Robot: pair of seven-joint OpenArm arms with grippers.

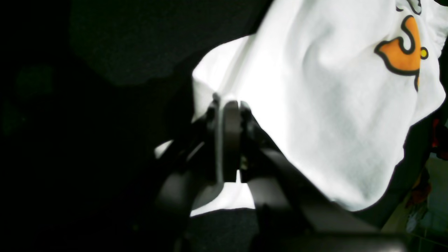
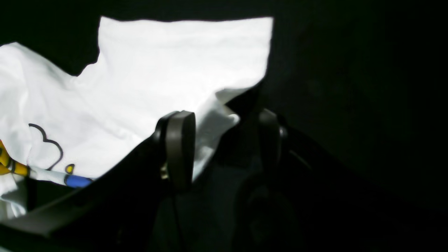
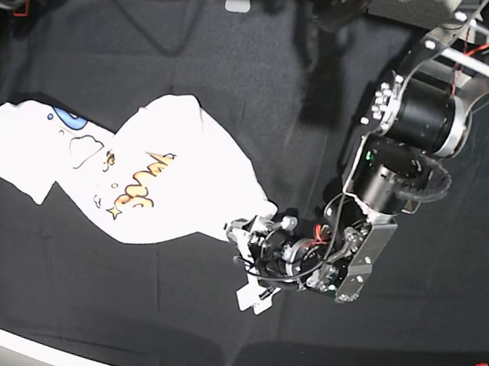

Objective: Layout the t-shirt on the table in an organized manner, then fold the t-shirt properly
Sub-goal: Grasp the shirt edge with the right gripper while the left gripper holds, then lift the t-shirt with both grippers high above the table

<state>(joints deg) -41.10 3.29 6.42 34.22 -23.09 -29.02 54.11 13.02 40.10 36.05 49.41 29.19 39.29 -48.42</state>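
Table (image 3: 243,72): black cloth fills the frame.
Left pincer (image 3: 239,234): lower centre, clamped on t-shirt (image 3: 171,181) edge.
T-shirt: stretches from that grip toward the left edge, crumpled.
Right pincer (image 2: 224,140): jaws apart, straddling the far corner.

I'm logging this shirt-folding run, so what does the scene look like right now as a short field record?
shirt: white, print side up, crumpled and stretched across the table
table: covered in black cloth
left pincer: shut on the shirt's edge
right pincer: jaws apart, shirt cloth between them, not pinched
right arm in base view: partly visible at the left edge
layout: not yet flat, folding not begun
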